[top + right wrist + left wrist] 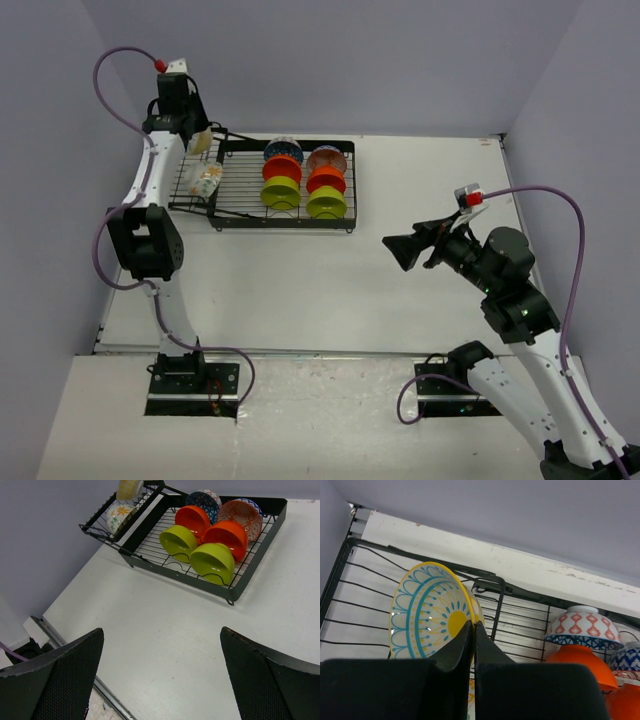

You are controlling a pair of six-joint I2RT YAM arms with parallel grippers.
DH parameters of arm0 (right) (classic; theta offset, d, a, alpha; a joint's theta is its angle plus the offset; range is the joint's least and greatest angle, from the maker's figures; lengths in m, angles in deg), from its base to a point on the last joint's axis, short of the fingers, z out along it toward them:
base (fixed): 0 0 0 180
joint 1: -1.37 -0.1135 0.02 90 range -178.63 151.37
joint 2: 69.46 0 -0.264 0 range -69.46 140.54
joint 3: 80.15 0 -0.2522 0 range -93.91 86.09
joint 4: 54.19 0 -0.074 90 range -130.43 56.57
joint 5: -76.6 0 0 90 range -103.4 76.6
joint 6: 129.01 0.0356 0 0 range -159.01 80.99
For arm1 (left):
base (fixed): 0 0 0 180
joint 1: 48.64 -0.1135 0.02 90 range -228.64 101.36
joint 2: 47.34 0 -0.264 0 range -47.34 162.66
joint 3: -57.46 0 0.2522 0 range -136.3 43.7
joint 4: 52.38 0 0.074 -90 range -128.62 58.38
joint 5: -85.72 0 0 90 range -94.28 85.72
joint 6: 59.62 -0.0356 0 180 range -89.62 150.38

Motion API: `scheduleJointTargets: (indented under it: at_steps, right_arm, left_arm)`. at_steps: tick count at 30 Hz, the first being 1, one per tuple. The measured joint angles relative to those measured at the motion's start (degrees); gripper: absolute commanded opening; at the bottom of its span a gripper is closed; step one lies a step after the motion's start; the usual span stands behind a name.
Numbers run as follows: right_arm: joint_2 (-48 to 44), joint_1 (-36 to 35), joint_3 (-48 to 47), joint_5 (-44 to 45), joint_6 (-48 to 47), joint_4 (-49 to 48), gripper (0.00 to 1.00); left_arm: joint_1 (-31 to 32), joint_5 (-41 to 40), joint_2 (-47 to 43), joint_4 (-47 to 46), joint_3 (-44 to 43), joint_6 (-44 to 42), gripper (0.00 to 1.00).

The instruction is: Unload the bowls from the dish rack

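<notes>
The black wire dish rack stands at the far left of the table. Its flat section holds two lime green bowls, two orange bowls, a blue-patterned bowl and a red-patterned bowl. A cream floral bowl lies in the tilted basket section. My left gripper is over that basket, shut on the rim of a cream bowl with a yellow and blue inside. My right gripper is open and empty above the table, right of the rack.
The back wall runs just behind the rack and the left wall is close beside the basket. The right wrist view shows the rack ahead and the table's front edge at the lower left.
</notes>
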Motion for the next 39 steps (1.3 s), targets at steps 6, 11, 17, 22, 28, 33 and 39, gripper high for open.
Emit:
scheduleJointTargets:
  at_steps: [6,11,17,22,28,33,39]
  right_arm:
    - [0.0,0.0,0.0,0.96,0.04,-0.09,0.99]
    - [0.07,0.0,0.0,3.63,0.79,-0.46,0.99]
    - [4.61,0.04,-3.19,9.49,2.29,1.29,0.99]
    - [16.5,1.42,-16.63,12.9,2.43,4.96,0.99]
    - [26.08,7.32,-31.58,10.01,2.1,12.17,0.92]
    - [35.23,7.78,-40.72,5.44,0.98,16.11,0.9]
    - [32.26,7.8,-25.03,4.9,1.11,18.01,0.92]
  left_arm:
    - [0.66,4.13,-3.37,-2.45,-0.98,-2.86,0.0]
    - [5.51,5.77,-5.81,-4.87,-1.25,-8.09,0.0]
    - [17.16,6.75,-14.1,-11.61,9.42,-14.53,0.0]
    - [27.89,5.14,-23.8,-16.87,22.34,-19.71,0.0]
    - [41.4,4.07,-34.47,-24.04,37.11,-25.24,0.0]
    - [49.77,4.5,-41.2,-30.58,47.19,-26.34,0.0]
    - [53.29,4.17,-45.38,-38.1,61.16,-21.88,0.0]
